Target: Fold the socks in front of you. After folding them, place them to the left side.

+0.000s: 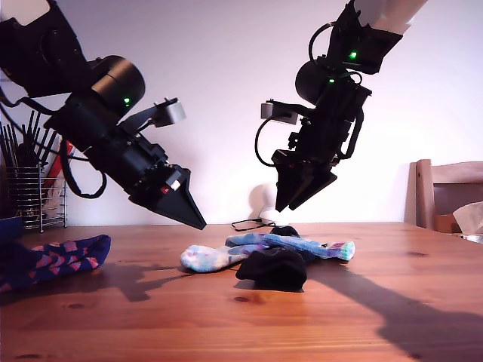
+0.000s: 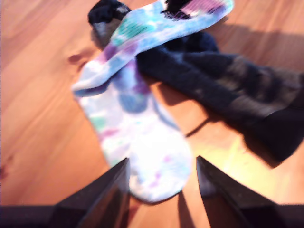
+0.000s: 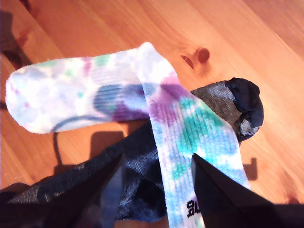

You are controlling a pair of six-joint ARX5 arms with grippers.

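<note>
A pastel tie-dye sock [image 1: 215,256] [image 2: 137,137] [image 3: 71,95] lies bent at the heel in the middle of the wooden table, over a dark grey-black sock [image 1: 273,269] [image 2: 228,90] [image 3: 137,175]. A navy sock with pink blocks [image 1: 60,260] lies apart at the exterior view's left. My first gripper [image 1: 198,222] [image 2: 161,164] hangs open above the tie-dye toe end, holding nothing. My second gripper [image 1: 290,205] [image 3: 156,159] hovers open above the tie-dye cuff and the dark sock, also holding nothing.
A wire rack with utensils [image 1: 30,188] stands at the back on the exterior view's left. A wooden chair [image 1: 449,196] is at the exterior view's right. A thin black cable [image 1: 253,224] lies behind the sock pile.
</note>
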